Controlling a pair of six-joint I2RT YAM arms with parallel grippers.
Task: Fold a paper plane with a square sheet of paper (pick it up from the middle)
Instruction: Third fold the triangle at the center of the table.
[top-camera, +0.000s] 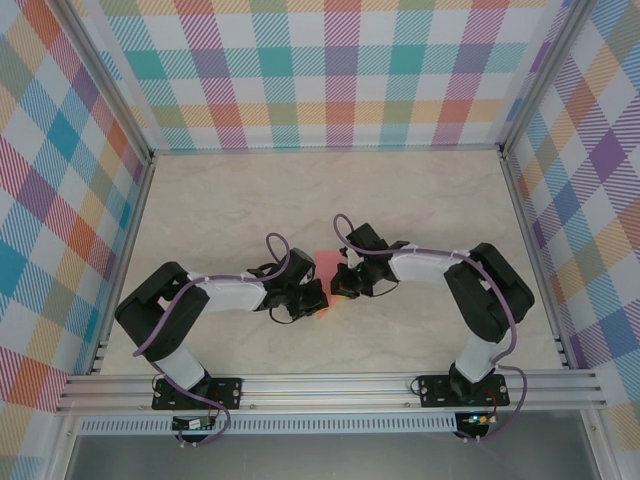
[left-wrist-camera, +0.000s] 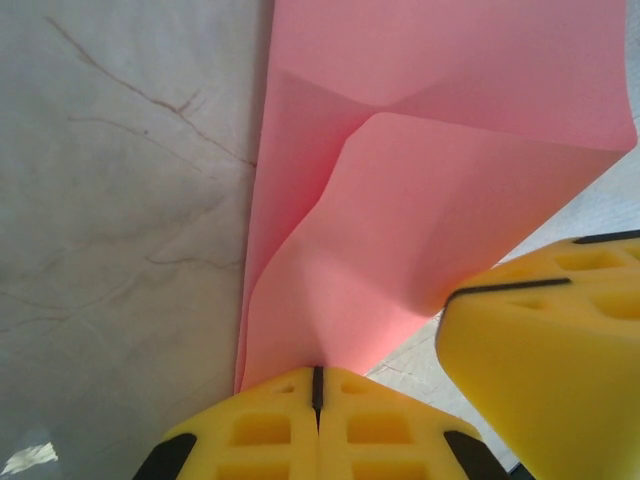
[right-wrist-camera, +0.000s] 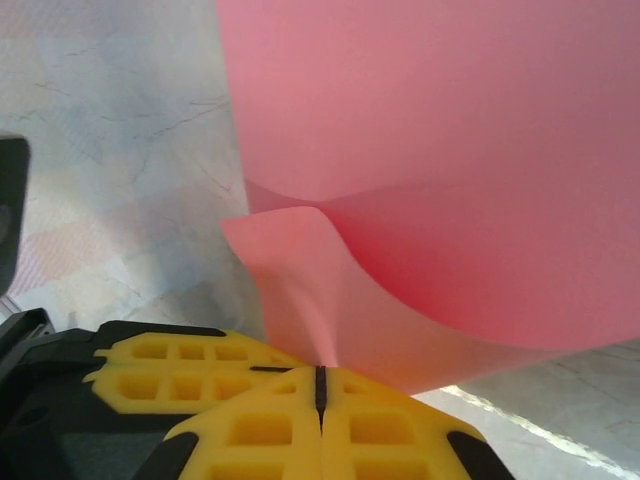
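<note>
Left jaws and right jaws were clenched on the square sheet of paper (left-wrist-camera: 420, 200), merely bent, so folding seemed barely begun.

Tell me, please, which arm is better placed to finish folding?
Likely left: the left gripper holds a raised flap of the sheet over its flat layer; the right gripper pinches a curl.

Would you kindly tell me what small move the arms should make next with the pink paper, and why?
The left gripper and right gripper are each shut on the square sheet of paper, close together, and it bulges loosely between them. I would probably lower both together to lay it flat on the table.
</note>
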